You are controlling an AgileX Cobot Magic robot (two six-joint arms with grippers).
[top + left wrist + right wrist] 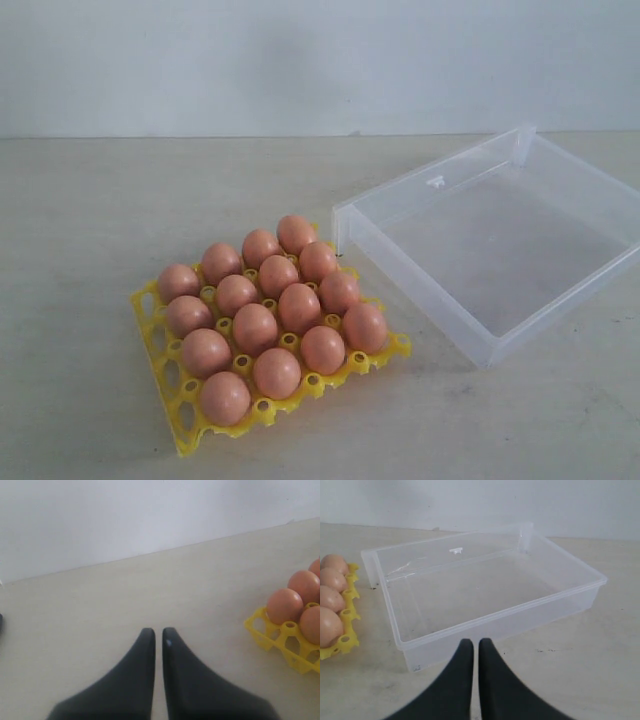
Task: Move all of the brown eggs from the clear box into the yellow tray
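Several brown eggs [256,328] fill the cups of the yellow tray [161,341] at the lower left of the exterior view. The clear box [405,256] stands to its right, tilted, with nothing inside. Neither arm shows in the exterior view. My left gripper [157,631] is shut with nothing in it, over bare table, with the yellow tray [272,639] and brown eggs [284,605] off to one side. My right gripper [475,642] is shut and holds nothing, just short of the near wall of the clear box [470,625]; the yellow tray [342,645] edge shows beside it.
A pale table [90,200] carries everything, and a white wall [300,60] runs along its far edge. A small dark object [1,622] sits at the edge of the left wrist view.
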